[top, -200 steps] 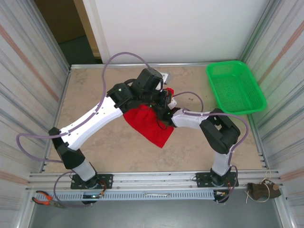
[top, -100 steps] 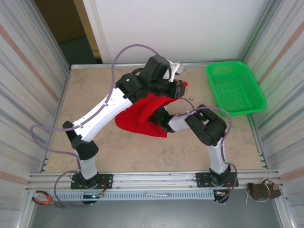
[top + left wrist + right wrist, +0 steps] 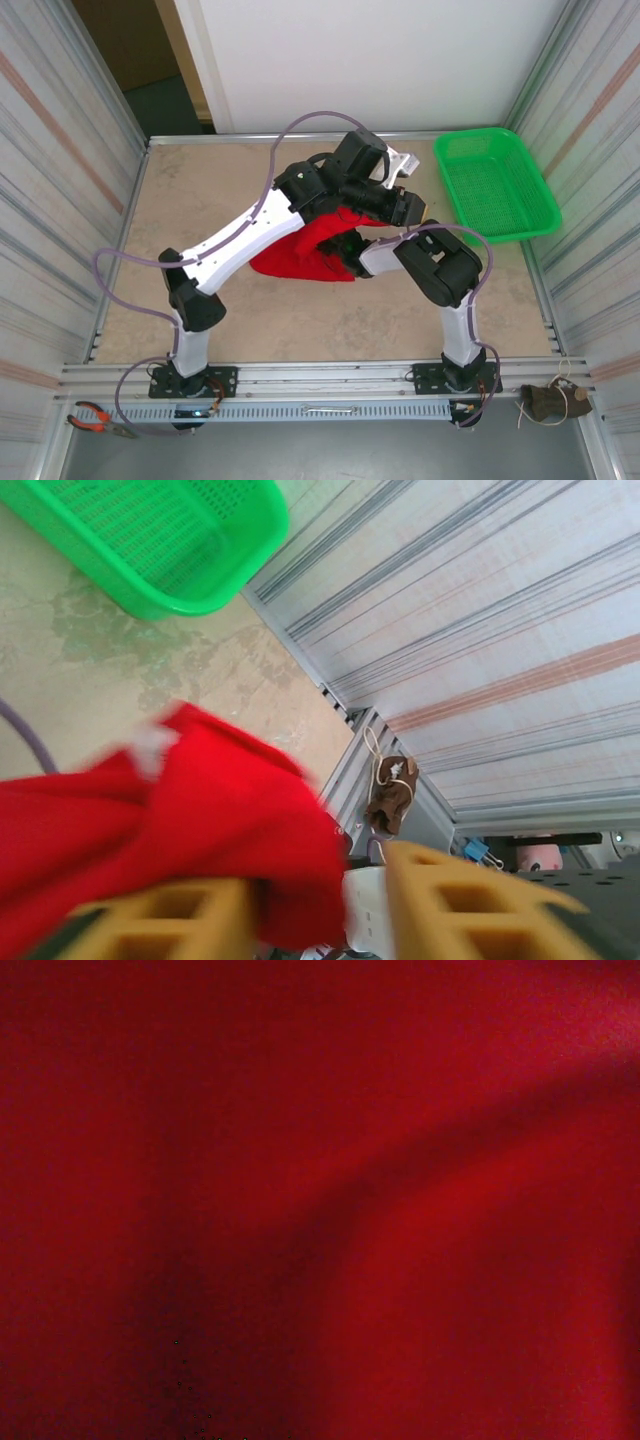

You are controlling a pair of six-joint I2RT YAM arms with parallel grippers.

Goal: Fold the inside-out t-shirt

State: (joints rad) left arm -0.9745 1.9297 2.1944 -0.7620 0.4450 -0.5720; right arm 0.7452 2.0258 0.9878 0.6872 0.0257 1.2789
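Note:
The inside-out t-shirt (image 3: 300,255) is a bunched red heap on the middle of the table, with one part pulled up toward the back right. My left gripper (image 3: 408,207) is above that raised part, near the basket. Seen from the left wrist, its yellow fingers (image 3: 470,900) stand apart, and red cloth (image 3: 200,810) drapes over the left one and into the gap. My right arm's forearm (image 3: 385,258) runs into the heap, and its gripper is buried under the cloth. The red fabric (image 3: 320,1200) presses against the right wrist camera and hides the fingers.
A green mesh basket (image 3: 495,185) sits at the back right corner, close to the left gripper (image 3: 320,920). Corrugated walls close in both sides. A brown object (image 3: 555,402) hangs at the front right rail, and pliers (image 3: 95,420) lie front left. Bare tabletop (image 3: 190,210) shows on the left.
The left arm has swung right toward the basket, dragging the shirt's upper part with it, and its jaws have come apart. The right arm has folded in closer under the cloth.

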